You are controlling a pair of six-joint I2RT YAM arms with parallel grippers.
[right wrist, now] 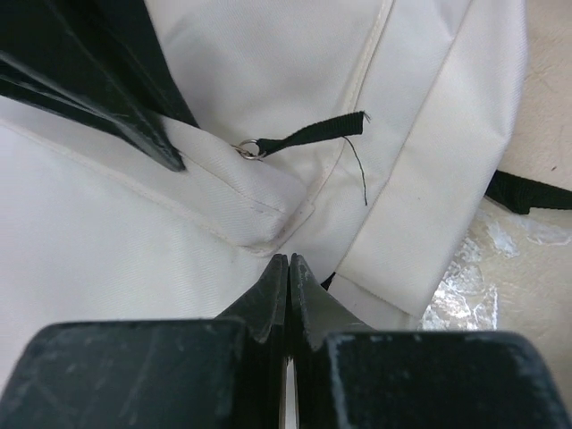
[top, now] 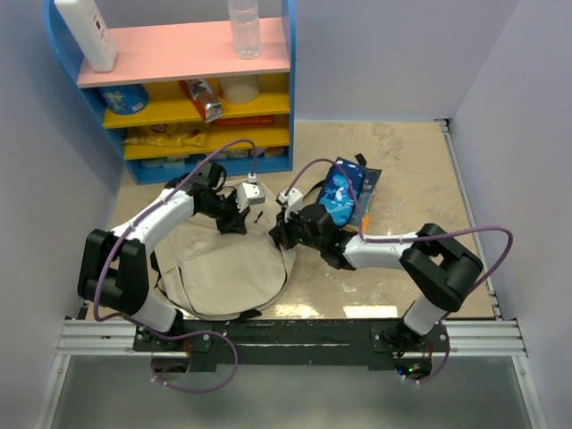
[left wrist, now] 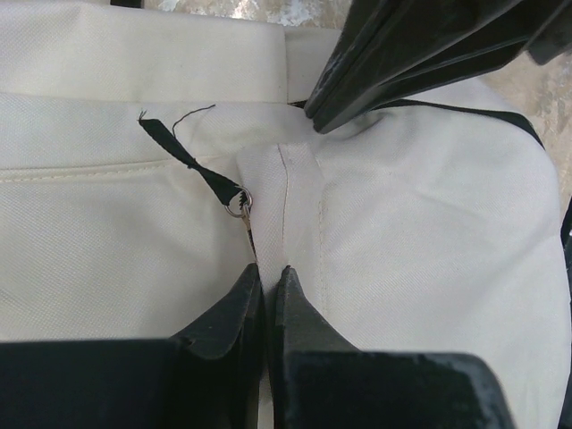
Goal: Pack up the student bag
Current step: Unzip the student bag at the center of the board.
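The left pincer (left wrist: 265, 290) is shown almost closed, with a seam of the student bag (left wrist: 420, 232) pinched just below the black zip pull (left wrist: 192, 165). The right pincer (right wrist: 288, 268) is shown fully closed, its tips set against a folded edge of the bag; a grip on cloth cannot be confirmed. The bag is laid flat on the bench (top: 411, 170), near left. A blue packet (top: 344, 192) is located to its far right.
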